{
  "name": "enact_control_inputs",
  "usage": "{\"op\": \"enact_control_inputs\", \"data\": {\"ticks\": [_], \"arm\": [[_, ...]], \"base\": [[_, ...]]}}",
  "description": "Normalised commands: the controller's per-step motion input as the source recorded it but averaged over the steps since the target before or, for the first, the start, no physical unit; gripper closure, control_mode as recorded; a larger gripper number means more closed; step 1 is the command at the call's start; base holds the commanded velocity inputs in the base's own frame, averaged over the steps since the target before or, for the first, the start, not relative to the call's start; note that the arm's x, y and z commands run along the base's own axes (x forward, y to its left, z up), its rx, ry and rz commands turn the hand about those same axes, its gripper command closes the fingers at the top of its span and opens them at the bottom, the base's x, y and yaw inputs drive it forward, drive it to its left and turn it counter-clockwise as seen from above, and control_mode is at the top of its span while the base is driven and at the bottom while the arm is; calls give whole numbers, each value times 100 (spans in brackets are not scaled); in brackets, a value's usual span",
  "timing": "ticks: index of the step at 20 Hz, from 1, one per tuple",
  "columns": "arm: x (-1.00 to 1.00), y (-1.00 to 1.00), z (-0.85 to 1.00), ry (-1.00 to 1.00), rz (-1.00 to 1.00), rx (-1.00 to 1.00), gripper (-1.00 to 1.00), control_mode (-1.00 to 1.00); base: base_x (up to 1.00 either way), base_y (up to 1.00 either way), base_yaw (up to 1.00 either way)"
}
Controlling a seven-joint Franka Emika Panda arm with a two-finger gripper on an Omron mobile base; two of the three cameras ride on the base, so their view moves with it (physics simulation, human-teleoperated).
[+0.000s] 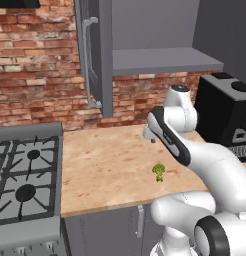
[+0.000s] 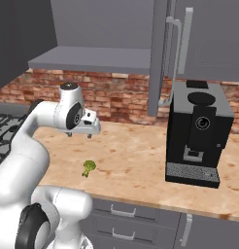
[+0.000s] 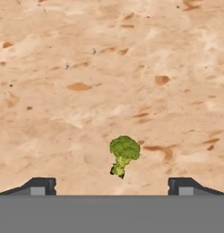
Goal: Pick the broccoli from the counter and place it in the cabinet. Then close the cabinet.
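Left base view is showing the cabinet [image 1: 160, 60] filling the upper middle of the frame, its doors standing open and its grey shelf bare. Below it the tabletop [image 1: 105, 165] is stretching across the middle of the frame, with the stove [image 1: 25, 180] at the lower left and the coffee machine [image 1: 222, 107] at the right edge. My jaws [image 2: 78, 134] are hanging above the tabletop at centre left of the right base view, released, with the tips spread wide apart at the bottom corners of the hand view. The broccoli [image 3: 124, 154] is lying on bare wood at lower centre of the hand view, between the tips but well below them, untouched.

I am judging the descent as the risky part. The floret is tiny and tilted on its short stem, so closing slightly off centre could be nudging it aside or flicking it away. Coming down too far could be pressing my tips into the wood. Later, the open door [image 1: 95, 55] beside the shelf could be catching my arm.
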Motion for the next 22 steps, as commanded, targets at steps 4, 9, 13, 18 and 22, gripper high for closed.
{"op": "enact_control_inputs", "data": {"ticks": [4,9,13,18,22], "arm": [[4,-1,-81,14,-2,0,-100,-100],[11,-13,-88,3,-2,-1,-100,-100],[7,-11,-86,0,-1,0,-100,-100],[3,-8,-66,2,-1,0,-100,-100],[16,-2,-45,0,-1,0,-100,-100]], "base": [[0,0,0],[0,0,0],[0,0,0],[0,0,0],[0,0,0]]}}
